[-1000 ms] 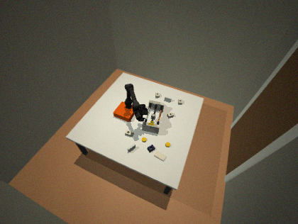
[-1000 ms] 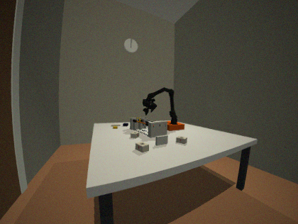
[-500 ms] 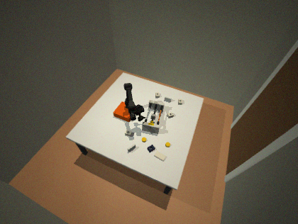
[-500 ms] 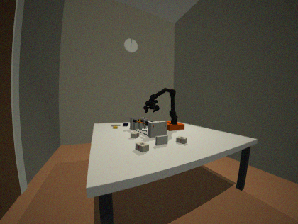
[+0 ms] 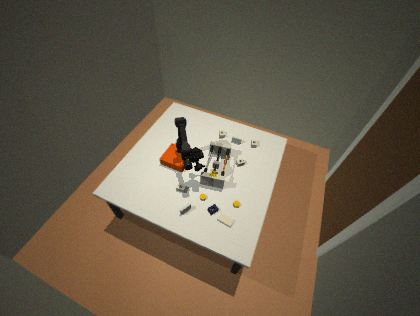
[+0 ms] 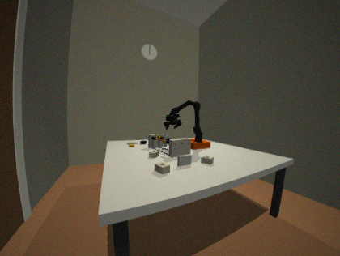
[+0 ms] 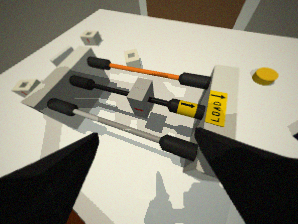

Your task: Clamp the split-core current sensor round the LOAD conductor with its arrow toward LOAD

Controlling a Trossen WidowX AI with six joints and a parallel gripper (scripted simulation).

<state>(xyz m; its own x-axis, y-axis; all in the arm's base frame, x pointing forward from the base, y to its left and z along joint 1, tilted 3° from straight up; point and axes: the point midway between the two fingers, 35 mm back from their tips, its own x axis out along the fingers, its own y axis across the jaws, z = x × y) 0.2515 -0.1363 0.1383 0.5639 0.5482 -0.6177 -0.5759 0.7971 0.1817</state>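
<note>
A grey block-shaped sensor [image 7: 141, 96] [image 5: 216, 164] sits round the middle, black conductor [image 7: 116, 89], between the two end walls of the rack. It looks closed in the wrist view; whether it is latched cannot be told. A small red mark shows on its side, too blurred to read a direction. The yellow LOAD label [image 7: 216, 110] is on the right end wall in the wrist view, and a yellow band [image 7: 187, 108] with an arrow toward it is on the middle conductor. My gripper [image 7: 148, 134] [image 5: 195, 168] [image 6: 172, 126] is open and empty, raised beside the rack, clear of the sensor.
An orange conductor [image 7: 145, 71] and a grey conductor [image 7: 117, 126] run either side of the middle one. Several small grey blocks, including one [image 6: 162, 168] near the front, stand around the rack. Yellow discs [image 5: 203, 197] [image 7: 265, 76], a dark piece [image 5: 213, 209] and a cream slab [image 5: 226, 220] lie beyond the rack's LOAD end.
</note>
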